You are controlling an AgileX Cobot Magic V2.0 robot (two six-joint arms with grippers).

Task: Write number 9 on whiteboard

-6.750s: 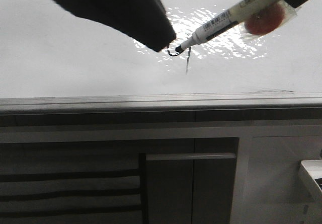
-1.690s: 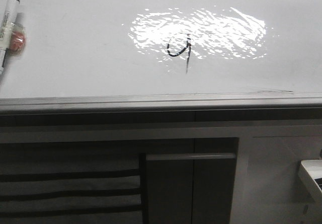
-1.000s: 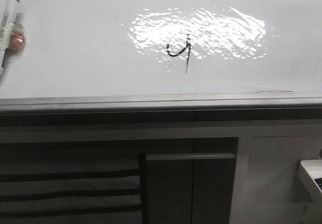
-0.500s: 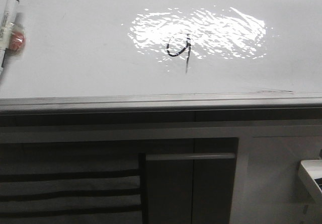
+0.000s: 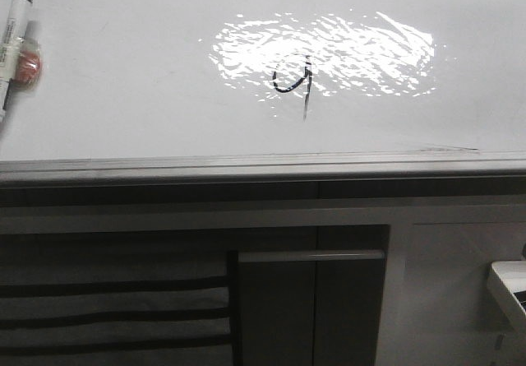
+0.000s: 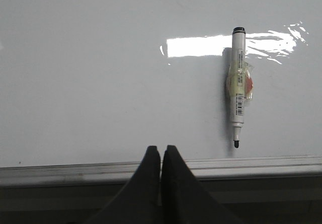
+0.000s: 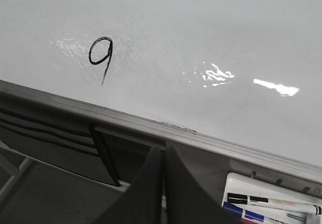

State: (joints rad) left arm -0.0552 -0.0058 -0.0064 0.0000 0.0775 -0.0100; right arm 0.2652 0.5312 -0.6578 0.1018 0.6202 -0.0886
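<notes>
The number 9 (image 5: 292, 83) is drawn in thin black marker on the whiteboard (image 5: 123, 94), inside the bright glare patch; it also shows in the right wrist view (image 7: 100, 54). A white marker (image 5: 14, 45) with a black cap and an orange-red sticker lies on the board at the far left; it also shows in the left wrist view (image 6: 237, 103), uncapped tip toward the rail. My left gripper (image 6: 161, 149) is shut and empty, at the board's grey rail (image 6: 75, 168), apart from the marker. My right gripper (image 7: 164, 151) is shut and empty, below the rail (image 7: 201, 136). Neither gripper shows in the front view.
A grey cabinet front with dark slats (image 5: 107, 308) and a handle bar (image 5: 311, 256) stands below the rail. A white tray (image 7: 271, 196) with spare markers sits below the board's edge near my right gripper; its corner also shows in the front view (image 5: 508, 288).
22.5 s ago both arms were over the board, the marker held with its tip at the 9. Since 1.7 s ago the marker lies at the far left; nothing has moved.
</notes>
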